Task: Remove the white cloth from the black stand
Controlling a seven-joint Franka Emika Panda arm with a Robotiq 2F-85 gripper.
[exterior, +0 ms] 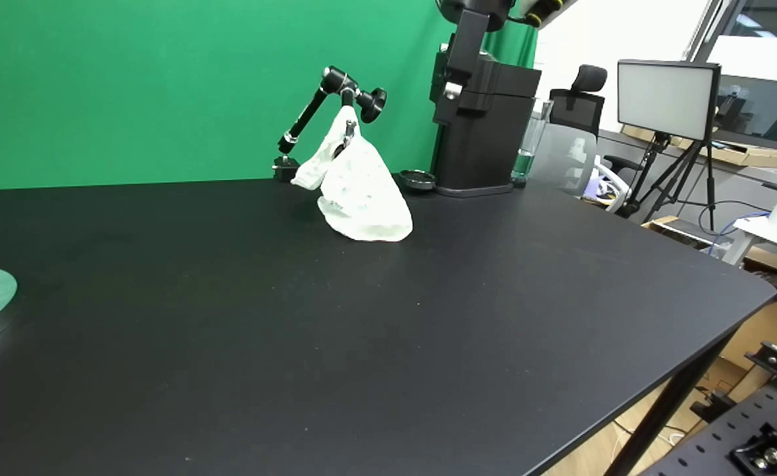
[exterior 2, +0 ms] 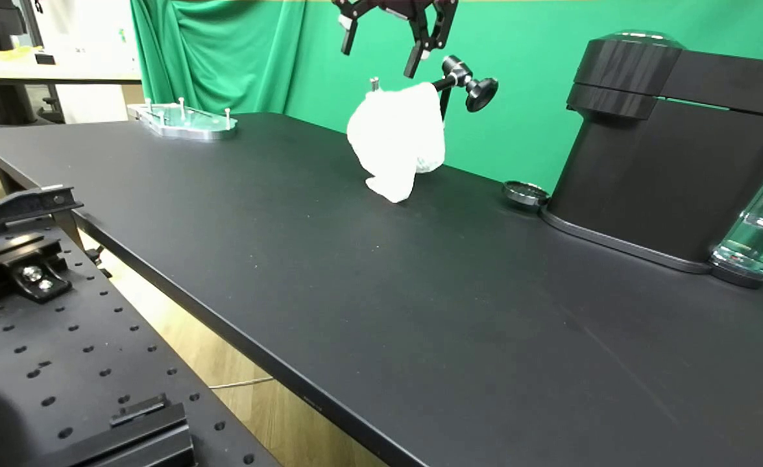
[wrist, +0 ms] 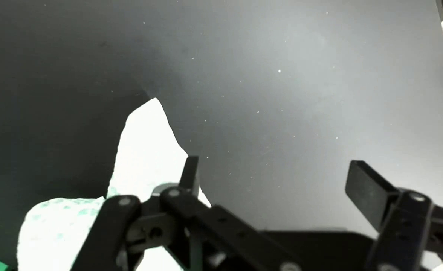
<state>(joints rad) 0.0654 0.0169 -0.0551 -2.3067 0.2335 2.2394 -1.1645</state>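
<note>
the white cloth is draped on the black stand, below the claw but apart. the claw is spread wide.

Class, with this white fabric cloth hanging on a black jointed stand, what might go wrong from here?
The white green-speckled fabric cloth hangs on the black jointed stand, so a pull might drag or tip it.
The round black knob juts out near the cloth's top and might snag it.
In the wrist view, the open black two-fingered tool has the cloth largely to one side; closing there might miss.
</note>
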